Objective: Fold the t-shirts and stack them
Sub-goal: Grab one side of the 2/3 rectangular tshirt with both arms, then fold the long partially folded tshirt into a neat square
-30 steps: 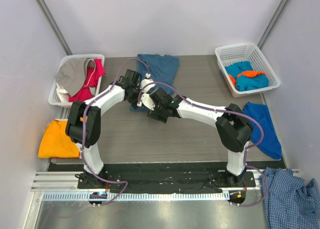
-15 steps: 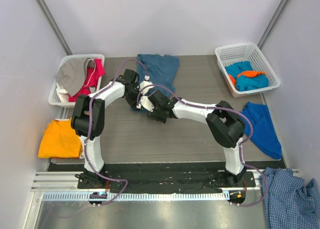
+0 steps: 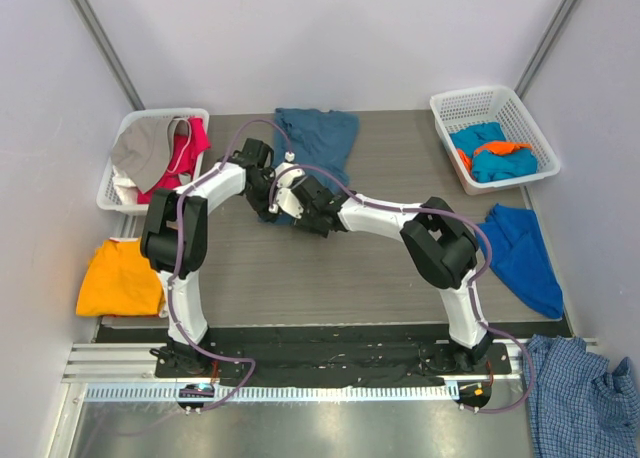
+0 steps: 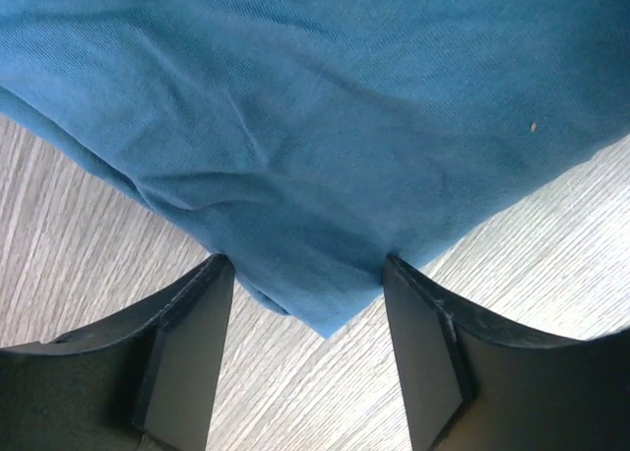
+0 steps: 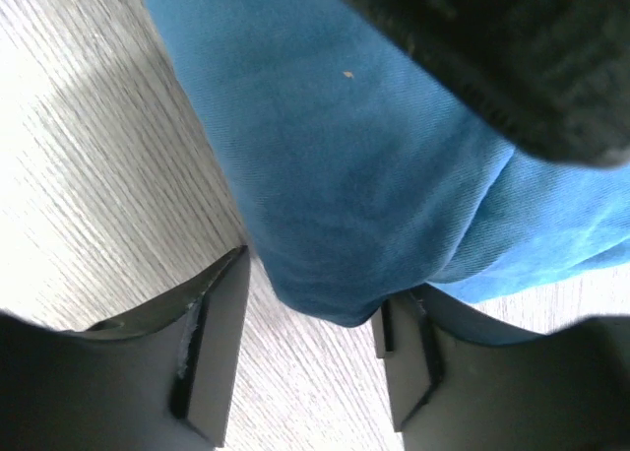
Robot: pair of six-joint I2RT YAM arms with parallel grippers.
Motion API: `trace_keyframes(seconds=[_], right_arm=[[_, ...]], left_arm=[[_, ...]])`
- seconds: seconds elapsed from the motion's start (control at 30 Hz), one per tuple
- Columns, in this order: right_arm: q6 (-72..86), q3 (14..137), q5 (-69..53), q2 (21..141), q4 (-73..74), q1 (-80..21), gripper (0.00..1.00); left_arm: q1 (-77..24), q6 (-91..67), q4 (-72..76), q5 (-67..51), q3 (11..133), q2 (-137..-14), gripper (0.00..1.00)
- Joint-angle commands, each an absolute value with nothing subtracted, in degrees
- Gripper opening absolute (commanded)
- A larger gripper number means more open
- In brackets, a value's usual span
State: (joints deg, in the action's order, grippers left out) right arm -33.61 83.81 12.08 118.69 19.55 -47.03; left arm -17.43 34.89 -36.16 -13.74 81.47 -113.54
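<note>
T-shirt (image 3: 325, 138), dark teal-blue, lies at the table's (image 3: 400, 268) far middle from above, left arm (image 3: 215, 183) and right arm (image 3: 380, 216) at its near edge; the left wrist view shows the left gripper (image 4: 305, 264) with jaws apart astride its corner, while the right wrist view shows the right gripper (image 5: 313, 284) with jaws parted around a bulging fold.

I have left gripper (image 4: 305, 274) and right gripper (image 5: 315, 293) side by side at the near edge of the middle tee (image 3: 320, 136), far-centre on the table (image 3: 300, 278). Left basket (image 3: 170, 111) far-left holds left pile (image 3: 175, 163); right basket (image 3: 480, 91) far-right holds right pile (image 3: 495, 150). Left tee (image 3: 118, 276) beside table's left edge, right tee (image 3: 525, 253) beside its right edge, corner shirt (image 3: 580, 393) near-right.
</note>
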Motion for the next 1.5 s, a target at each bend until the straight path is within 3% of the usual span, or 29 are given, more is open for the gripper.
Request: trace_keyframes(seconds=[0.0,0.13,0.2,0.33,0.37,0.77,1.1,1.23,1.47], right_arm=[[-33.93,86.48,12.48,119.18,16.88,-46.32,0.50],[-33.75,86.22,12.48,118.92,16.96,-46.23,0.32],[-33.14,85.87,12.48,118.48,17.66,-46.32,0.05],[-32.35,83.24,11.51,115.41,18.63,-46.41,0.01],[-32.08,82.62,11.08,113.92,18.89,-46.41,0.01],[-30.06,68.84,5.81,100.12,28.72,-52.46,0.01],[-29.18,61.35,1.05,86.93,33.57,-61.43,0.01],[-29.62,64.07,6.49,85.08,33.31,-61.44,0.01],[-31.11,72.32,17.22,85.51,33.13,-59.86,0.01]], left_arm=[[-17.93,35.68,-39.28,-16.87,81.04,-113.03,0.60],[-17.93,35.16,-40.25,-17.93,81.04,-113.38,0.41],[-18.10,34.89,-41.47,-17.93,80.95,-113.38,0.26],[-19.15,35.07,-42.98,-16.35,78.85,-112.15,0.01],[-19.51,35.16,-42.98,-15.91,78.14,-111.10,0.00],[-25.83,33.58,-45.96,-11.16,67.68,-98.71,0.00],[-28.83,31.30,-47.11,-12.04,53.27,-80.26,0.00],[-28.74,29.97,-45.62,-10.81,54.48,-75.59,0.00],[-28.65,30.23,-42.38,-6.42,68.70,-79.08,0.00]])
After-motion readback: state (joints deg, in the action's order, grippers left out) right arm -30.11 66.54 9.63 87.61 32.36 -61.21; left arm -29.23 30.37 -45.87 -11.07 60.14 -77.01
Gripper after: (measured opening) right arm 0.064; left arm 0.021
